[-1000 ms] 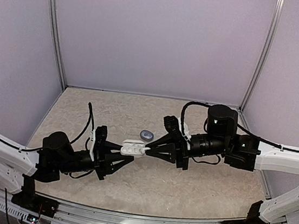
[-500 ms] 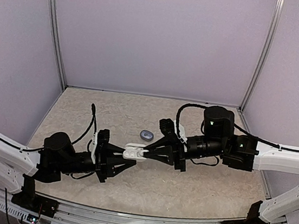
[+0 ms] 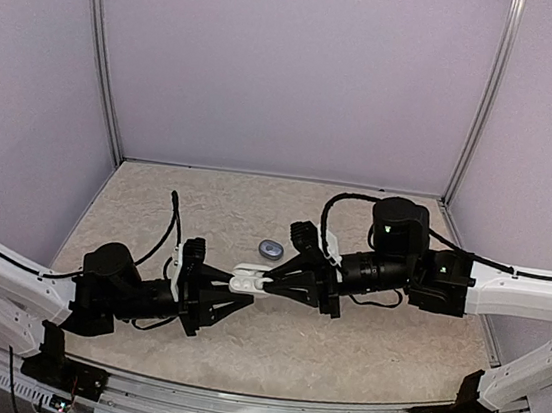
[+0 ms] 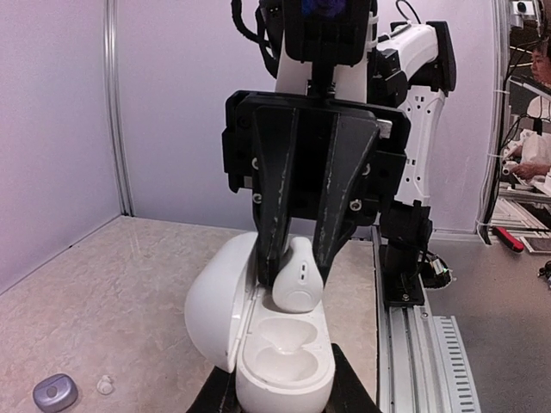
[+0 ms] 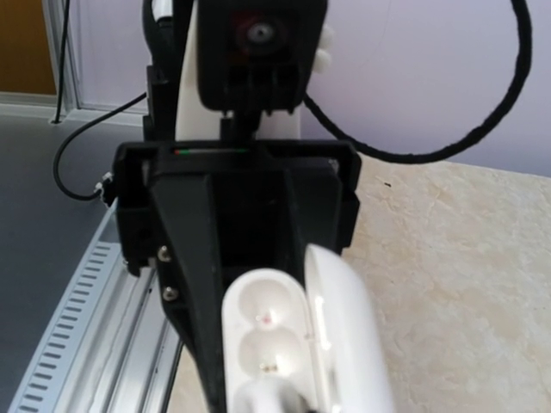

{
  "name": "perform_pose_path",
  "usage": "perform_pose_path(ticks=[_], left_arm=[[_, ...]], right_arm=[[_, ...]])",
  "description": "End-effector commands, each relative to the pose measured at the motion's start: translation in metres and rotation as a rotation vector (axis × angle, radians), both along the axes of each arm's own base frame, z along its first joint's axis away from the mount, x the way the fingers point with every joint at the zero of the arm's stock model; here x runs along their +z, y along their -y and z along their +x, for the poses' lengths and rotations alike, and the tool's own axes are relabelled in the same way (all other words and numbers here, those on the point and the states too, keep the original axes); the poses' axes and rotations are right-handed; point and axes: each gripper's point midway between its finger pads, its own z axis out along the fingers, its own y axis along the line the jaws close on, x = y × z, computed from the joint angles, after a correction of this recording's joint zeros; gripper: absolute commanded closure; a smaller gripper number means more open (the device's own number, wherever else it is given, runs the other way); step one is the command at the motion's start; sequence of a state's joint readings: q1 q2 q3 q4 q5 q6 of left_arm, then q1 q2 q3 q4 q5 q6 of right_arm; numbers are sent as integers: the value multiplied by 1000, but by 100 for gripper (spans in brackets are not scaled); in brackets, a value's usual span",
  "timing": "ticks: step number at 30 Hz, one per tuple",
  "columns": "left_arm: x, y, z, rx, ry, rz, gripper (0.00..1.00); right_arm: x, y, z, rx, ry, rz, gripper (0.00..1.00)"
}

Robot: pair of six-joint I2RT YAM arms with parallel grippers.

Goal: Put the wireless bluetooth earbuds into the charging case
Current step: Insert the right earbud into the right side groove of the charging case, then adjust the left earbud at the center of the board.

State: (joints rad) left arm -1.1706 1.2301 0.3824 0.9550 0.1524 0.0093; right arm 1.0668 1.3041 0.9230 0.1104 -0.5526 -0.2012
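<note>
My left gripper (image 3: 234,286) is shut on a white charging case (image 4: 284,366) and holds it above the table with its lid (image 4: 213,301) swung open to the left. Both sockets show empty in the left wrist view. My right gripper (image 3: 270,282) faces it, opening around a cream-white earbud (image 4: 299,277) that hangs at the far end of the case, just over the far socket. The case (image 5: 271,335) also fills the right wrist view, with the earbud (image 5: 269,401) at the bottom edge. No dark grey buds are clearly visible.
A small grey rounded object (image 3: 271,248) lies on the beige table behind the grippers. It also shows in the left wrist view (image 4: 55,392), with a tiny white piece (image 4: 105,385) beside it. Lilac walls enclose the back and sides.
The right gripper has moved left and slightly down with the earbud, closing on the open case. The left gripper and the case have shifted a little toward me.
</note>
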Motion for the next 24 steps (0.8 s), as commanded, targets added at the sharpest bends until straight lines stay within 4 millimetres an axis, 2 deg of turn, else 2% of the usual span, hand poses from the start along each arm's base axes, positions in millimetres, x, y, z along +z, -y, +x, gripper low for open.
perform_pose_path(ticks=[1,4,8,15,24], left_arm=[[20,3,-3,-16,38,-49,97],[19,3,-3,-13,41,-43,97],[18,3,-2,-10,41,-33,97],[13,3,-1,-7,41,-11,97],[2,7,6,19,43,51,97]], right_arm=[[5,-5,-5,14,9,7,83],[7,-3,-4,3,11,6,74],[11,2,-4,-7,16,3,70],[21,13,-4,-42,29,-2,69],[18,21,-4,-75,15,-88,73]])
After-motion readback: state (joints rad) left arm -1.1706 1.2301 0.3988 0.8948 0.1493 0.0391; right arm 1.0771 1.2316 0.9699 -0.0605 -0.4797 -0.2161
